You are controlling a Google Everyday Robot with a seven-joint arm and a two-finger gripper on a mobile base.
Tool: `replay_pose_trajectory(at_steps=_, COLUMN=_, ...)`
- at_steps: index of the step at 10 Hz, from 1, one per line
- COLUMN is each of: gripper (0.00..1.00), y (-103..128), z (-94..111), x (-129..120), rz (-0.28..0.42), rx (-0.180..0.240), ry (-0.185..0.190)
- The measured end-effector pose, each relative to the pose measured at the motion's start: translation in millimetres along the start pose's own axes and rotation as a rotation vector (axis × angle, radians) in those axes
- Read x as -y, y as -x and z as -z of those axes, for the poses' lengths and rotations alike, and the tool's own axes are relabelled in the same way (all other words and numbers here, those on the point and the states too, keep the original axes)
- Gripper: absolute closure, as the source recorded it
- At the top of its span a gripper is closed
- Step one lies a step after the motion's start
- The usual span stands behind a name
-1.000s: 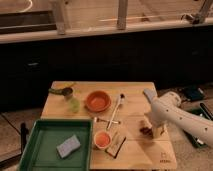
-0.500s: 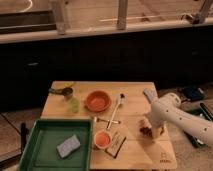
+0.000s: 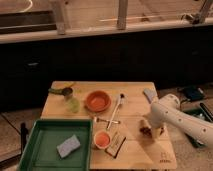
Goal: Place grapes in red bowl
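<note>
Right now the gripper (image 3: pixel 151 129) hangs at the table's (image 3: pixel 136 153) 4 o'clock side, right over the grapes (image 3: pixel 145 131); clamped or apart, cannot tell. The red bowl (image 3: pixel 87 101) lies at 10 o'clock from the grapes, well apart, with a white utensil (image 3: pixel 116 111) between them.

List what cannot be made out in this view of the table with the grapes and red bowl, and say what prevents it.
1. Tool, at the table's right side over the grapes: camera view, the white arm covers most of it.
2. Grapes: camera view, partly under the tool; whether they are held or lying on the table cannot be told.
3. Arm: cut off by the right edge.
4. Green tray: near side cut off by the bottom edge.
</note>
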Motion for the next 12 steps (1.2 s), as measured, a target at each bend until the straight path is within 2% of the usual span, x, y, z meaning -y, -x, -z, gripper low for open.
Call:
replay_pose_trajectory(at_steps=3, gripper=0.28, y=0.8, z=-4.0, x=-0.7, rz=0.009, rx=0.001, ry=0.001)
replay_pose_trajectory(at_steps=6, gripper=0.37, y=2.0, z=-6.1, x=-1.3, rz=0.014, rx=0.005, ry=0.007)
replay_pose_trajectory(at_steps=7, gripper=0.37, y=3.0, z=-6.7, x=-1.6, rz=0.016, rx=0.008, ry=0.009)
replay_pose_trajectory(at_steps=9, gripper=0.48, y=4.8, z=-7.3, x=-2.5, rz=0.020, rx=0.010, ry=0.013)
replay_pose_trajectory(at_steps=11, gripper=0.66, y=5.5, z=-7.2, x=-3.0, rz=0.020, rx=0.012, ry=0.014)
replay_pose_trajectory(at_steps=12, gripper=0.69, y=6.2, z=-6.6, x=-3.2, rz=0.019, rx=0.014, ry=0.015)
